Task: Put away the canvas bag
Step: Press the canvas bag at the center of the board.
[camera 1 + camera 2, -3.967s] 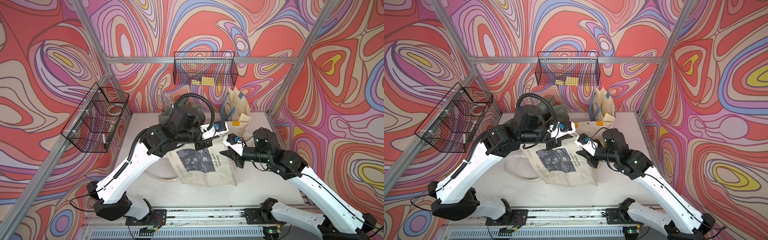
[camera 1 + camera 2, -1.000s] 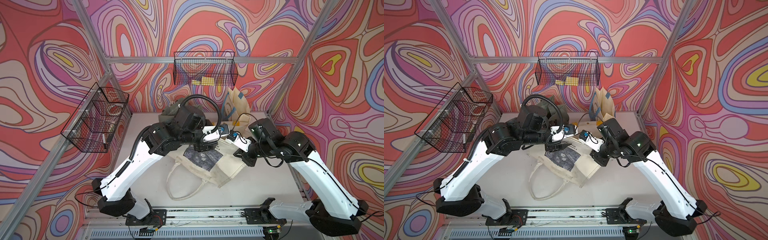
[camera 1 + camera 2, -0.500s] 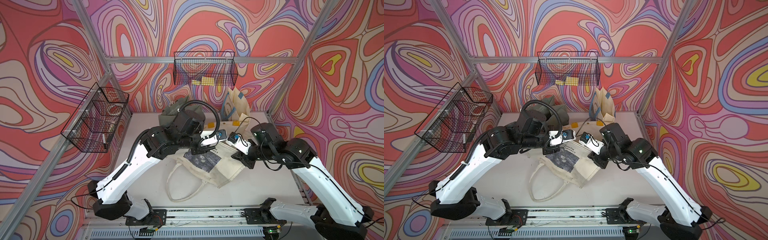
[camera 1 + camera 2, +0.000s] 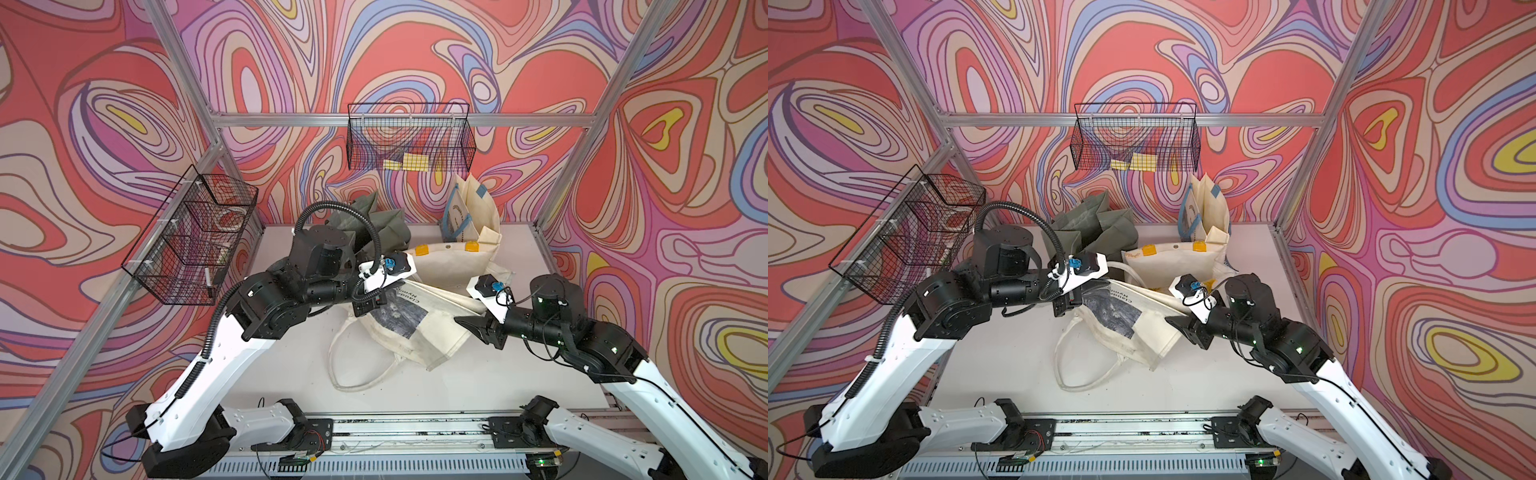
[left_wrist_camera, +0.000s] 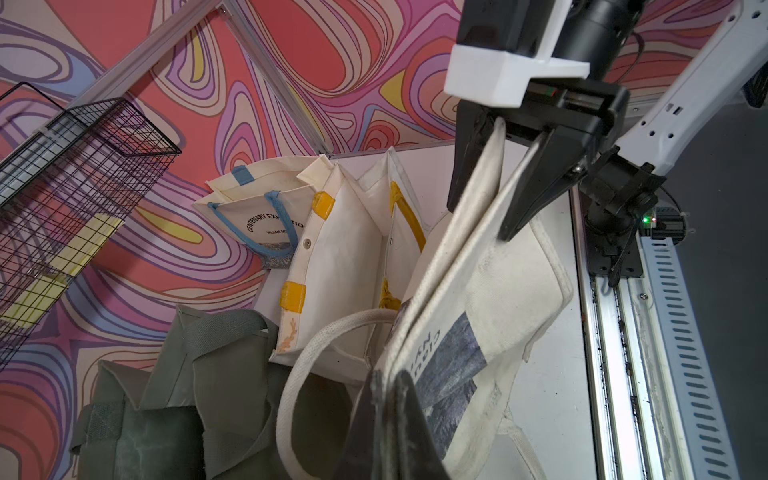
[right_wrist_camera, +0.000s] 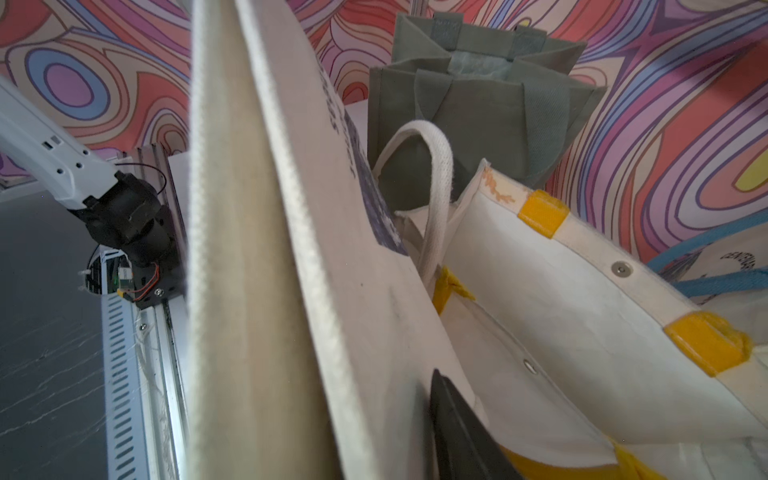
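The canvas bag (image 4: 419, 332), cream with a dark printed panel, hangs from my left gripper over the white table (image 4: 519, 374) in both top views. Its long handles (image 4: 353, 374) loop toward the front. My left gripper (image 5: 388, 376) is shut on the bag's upper hem, seen also in a top view as the left gripper (image 4: 1069, 307). My right gripper (image 4: 469, 326) is open at the bag's right edge. In the left wrist view its fingers (image 5: 536, 187) stand apart with the cloth hanging loose between them. In the right wrist view the bag (image 6: 311, 249) hides all but one finger (image 6: 457, 415).
Behind the canvas bag a cream bag with yellow tabs (image 4: 449, 262) stands open. A green bag (image 4: 374, 224) and a blue-handled cream bag (image 4: 461, 212) stand against the back wall. Wire baskets hang on the back wall (image 4: 409, 141) and the left frame (image 4: 191, 241).
My left gripper has shut on the bag's hem. My right gripper has opened and let the cloth go. The bag now hangs from my left gripper.
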Robot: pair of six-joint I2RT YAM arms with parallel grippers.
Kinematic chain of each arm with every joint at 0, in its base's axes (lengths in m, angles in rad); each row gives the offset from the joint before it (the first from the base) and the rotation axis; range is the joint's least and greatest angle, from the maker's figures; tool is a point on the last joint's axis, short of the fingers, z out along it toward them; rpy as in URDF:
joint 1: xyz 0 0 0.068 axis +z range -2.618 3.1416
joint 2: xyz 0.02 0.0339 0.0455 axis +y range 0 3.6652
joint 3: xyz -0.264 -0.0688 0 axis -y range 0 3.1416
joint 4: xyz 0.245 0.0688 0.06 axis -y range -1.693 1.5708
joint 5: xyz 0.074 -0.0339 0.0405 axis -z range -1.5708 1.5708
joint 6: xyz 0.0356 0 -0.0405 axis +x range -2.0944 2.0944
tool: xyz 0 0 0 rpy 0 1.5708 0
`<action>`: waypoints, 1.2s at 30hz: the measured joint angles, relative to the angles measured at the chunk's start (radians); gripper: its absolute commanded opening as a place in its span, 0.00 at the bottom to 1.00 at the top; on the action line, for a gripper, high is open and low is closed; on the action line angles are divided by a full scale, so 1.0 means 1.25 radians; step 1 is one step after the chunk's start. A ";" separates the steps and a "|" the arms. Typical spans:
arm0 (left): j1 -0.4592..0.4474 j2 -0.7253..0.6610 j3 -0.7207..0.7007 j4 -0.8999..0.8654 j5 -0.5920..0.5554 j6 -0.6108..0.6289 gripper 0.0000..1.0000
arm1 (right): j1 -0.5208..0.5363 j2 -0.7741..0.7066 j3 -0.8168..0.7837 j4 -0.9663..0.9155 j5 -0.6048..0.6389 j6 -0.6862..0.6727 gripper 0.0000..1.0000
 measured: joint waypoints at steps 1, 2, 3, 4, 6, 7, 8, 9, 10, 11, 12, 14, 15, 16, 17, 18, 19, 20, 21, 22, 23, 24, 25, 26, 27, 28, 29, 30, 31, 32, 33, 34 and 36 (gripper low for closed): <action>0.002 -0.001 -0.002 0.002 0.002 -0.003 0.00 | 0.000 -0.002 -0.007 0.016 0.000 0.005 0.32; 0.005 -0.001 -0.004 0.007 0.004 -0.005 0.00 | 0.000 -0.002 -0.010 0.029 -0.001 0.004 0.22; 0.005 -0.001 -0.004 0.009 0.003 -0.007 0.00 | 0.000 -0.001 -0.010 0.039 -0.002 0.002 0.12; 0.006 -0.001 -0.004 0.013 0.001 -0.007 0.00 | 0.000 0.001 -0.010 0.046 -0.002 0.001 0.03; 0.007 -0.001 -0.004 0.016 -0.009 -0.006 0.00 | 0.000 0.010 0.002 0.043 -0.004 -0.010 0.00; 0.007 0.000 -0.004 0.016 -0.015 -0.005 0.04 | 0.000 0.019 0.014 0.033 -0.004 -0.016 0.00; 0.007 0.001 -0.002 0.016 -0.021 -0.004 0.10 | 0.000 0.031 0.034 0.017 -0.003 -0.021 0.00; 0.009 0.004 0.005 0.014 -0.027 -0.002 0.22 | -0.001 0.044 0.056 0.000 -0.001 -0.024 0.00; 0.009 0.009 0.014 0.013 -0.034 -0.001 0.31 | -0.001 0.060 0.083 -0.020 0.001 -0.030 0.00; 0.005 0.016 0.025 0.014 -0.035 0.000 0.37 | -0.002 0.078 0.113 -0.043 0.001 -0.037 0.00; -0.007 0.023 0.038 0.013 -0.039 0.002 0.44 | -0.001 0.097 0.143 -0.067 0.001 -0.044 0.00; -0.052 0.044 0.066 0.013 -0.063 0.013 0.51 | -0.001 0.140 0.205 -0.117 -0.001 -0.057 0.00; -0.076 0.056 0.079 0.011 -0.074 0.020 0.54 | -0.001 0.159 0.231 -0.137 -0.002 -0.063 0.00; -0.100 0.070 0.095 0.006 -0.088 0.026 0.56 | -0.001 0.177 0.257 -0.160 -0.002 -0.070 0.00; -0.120 0.087 0.112 0.001 -0.095 0.030 0.58 | -0.001 0.196 0.281 -0.183 -0.002 -0.074 0.00; -0.131 0.102 0.124 -0.002 -0.099 0.033 0.60 | -0.001 0.208 0.298 -0.200 -0.002 -0.079 0.00; -0.136 0.116 0.132 -0.003 -0.105 0.036 0.61 | -0.001 0.220 0.312 -0.216 -0.002 -0.085 0.00; -0.138 0.127 0.135 -0.003 -0.111 0.037 0.62 | -0.001 0.228 0.323 -0.232 -0.002 -0.089 0.00; -0.138 0.136 0.134 -0.003 -0.117 0.039 0.63 | -0.001 0.233 0.331 -0.243 -0.003 -0.092 0.00; -0.138 0.146 0.134 -0.003 -0.124 0.041 0.64 | -0.001 0.237 0.334 -0.253 -0.004 -0.097 0.00; -0.138 0.156 0.134 -0.002 -0.132 0.042 0.65 | -0.001 0.238 0.336 -0.261 -0.006 -0.101 0.00; -0.138 0.163 0.134 -0.001 -0.139 0.042 0.65 | -0.001 0.239 0.337 -0.268 -0.008 -0.105 0.00; -0.138 0.172 0.134 0.001 -0.149 0.042 0.64 | -0.001 0.239 0.337 -0.275 -0.009 -0.109 0.00; -0.138 0.180 0.134 0.003 -0.157 0.042 0.60 | -0.001 0.239 0.338 -0.281 -0.010 -0.112 0.00; -0.138 0.185 0.134 0.005 -0.166 0.043 0.54 | -0.001 0.239 0.339 -0.285 -0.010 -0.114 0.00; -0.138 0.191 0.134 0.008 -0.173 0.044 0.45 | -0.001 0.238 0.340 -0.287 -0.010 -0.118 0.00; -0.138 0.195 0.134 0.009 -0.176 0.045 0.37 | -0.001 0.236 0.340 -0.286 -0.009 -0.120 0.00; -0.138 0.197 0.134 0.009 -0.179 0.046 0.28 | -0.001 0.234 0.339 -0.284 -0.009 -0.121 0.00; -0.140 0.199 0.134 0.010 -0.179 0.048 0.16 | -0.002 0.232 0.339 -0.281 -0.007 -0.122 0.04; -0.143 0.199 0.134 0.011 -0.178 0.050 0.02 | -0.002 0.229 0.339 -0.278 -0.005 -0.122 0.10; -0.145 0.199 0.134 0.011 -0.175 0.055 0.00 | -0.002 0.226 0.339 -0.274 -0.003 -0.122 0.16; -0.147 0.199 0.134 0.010 -0.172 0.060 0.00 | -0.003 0.221 0.337 -0.267 0.002 -0.123 0.22; -0.146 0.198 0.133 0.010 -0.168 0.063 0.00 | -0.005 0.202 0.320 -0.238 0.000 -0.121 0.32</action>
